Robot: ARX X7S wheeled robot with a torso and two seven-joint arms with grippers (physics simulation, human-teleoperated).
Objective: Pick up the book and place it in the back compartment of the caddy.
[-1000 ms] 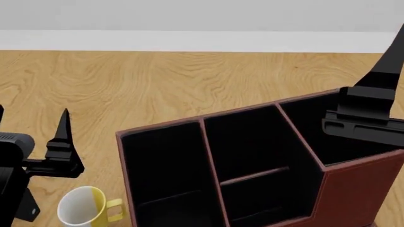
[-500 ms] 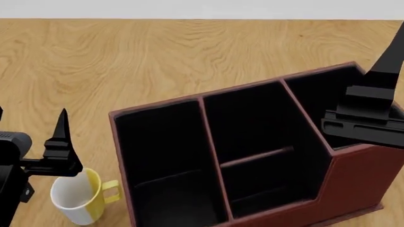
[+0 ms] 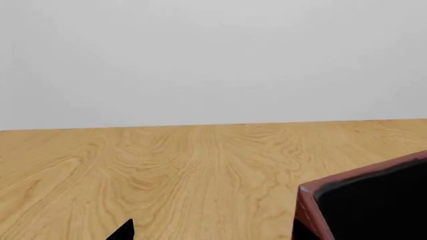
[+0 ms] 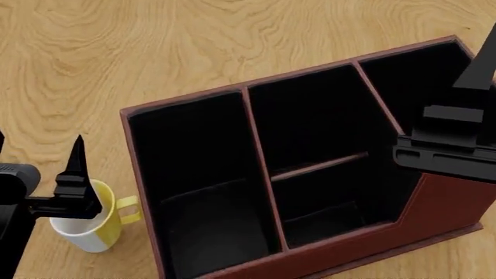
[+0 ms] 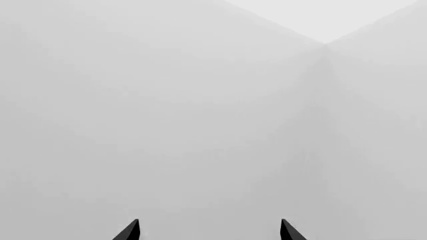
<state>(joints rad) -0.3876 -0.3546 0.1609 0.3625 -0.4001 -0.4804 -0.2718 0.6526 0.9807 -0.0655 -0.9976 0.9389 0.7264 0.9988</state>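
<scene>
The book is out of view now. The dark red-brown caddy [image 4: 434, 215], black inside, fills the middle and right of the head view. One of its corners shows in the left wrist view [image 3: 313, 200]. The back compartment [image 4: 326, 216] is the cell between the thin red bar and the far wall. My left gripper [image 4: 78, 165] hovers left of the caddy, open and empty; in its wrist view [image 3: 210, 235] the tips stand wide apart. My right gripper [image 4: 480, 64] hovers over the caddy's right end. It is open [image 5: 209, 231] and faces a blank wall.
A white-and-yellow mug [image 4: 97, 232] stands on the wooden table [image 4: 116, 52] just left of the caddy, partly under my left gripper. The long narrow cell [image 4: 194, 174] lies at the caddy's left side.
The head view has tilted down. The wall has left the picture and the caddy and mug sit higher in it. Both grippers keep their places in the view and stay open.
</scene>
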